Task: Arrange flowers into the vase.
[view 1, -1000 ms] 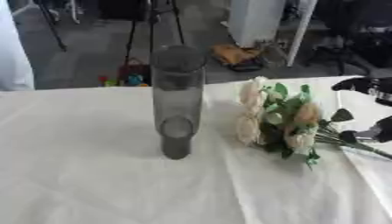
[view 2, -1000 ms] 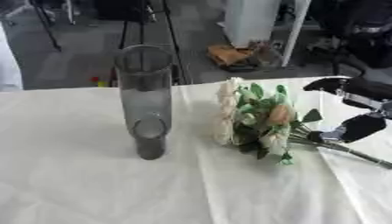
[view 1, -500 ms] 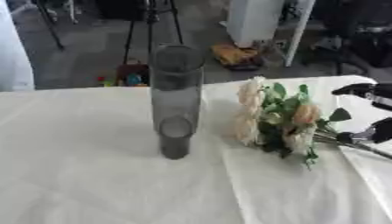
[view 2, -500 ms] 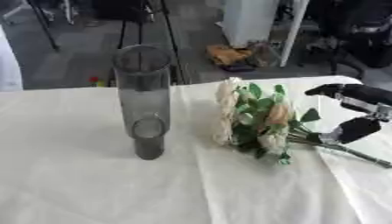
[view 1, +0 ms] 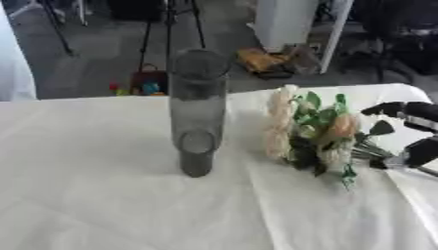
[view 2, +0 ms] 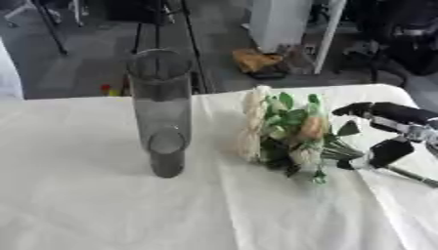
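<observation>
Item: bouquet of cream and peach flowers with green leaves (view 2: 287, 132), lying on its side on the bench, blooms toward the tall smoked-grey glass cylinder vase (view 2: 161, 110), stems toward the right edge. Near the vase, not touching it.

Change noted: over the last second the black right hand (view 2: 389, 132) has come in closer on the stem end. The bouquet has barely shifted, if at all; the vase has stayed put. Fingers (view 2: 368, 108) arch above the stems and the thumb sits low beside them, spread wide from the fingers. Contact looks likely but cannot be confirmed.

Meaning for the task: judged to be the grasp stage. Flowers are not yet lifted and the vase stands upright and empty, so the lift, tilt stems-down and insertion all remain.

Left hand: not in view.

Surface: bench under a cream-white cloth (view 1: 102, 205), lightly creased, with a fold line running below the bouquet.

Room: grey floor beyond the far edge, black tripod legs (view 1: 60, 34), a white cabinet (view 1: 287, 22), an orange-brown heap (view 1: 261, 61) and small coloured objects (view 1: 141, 87) on the floor.
</observation>
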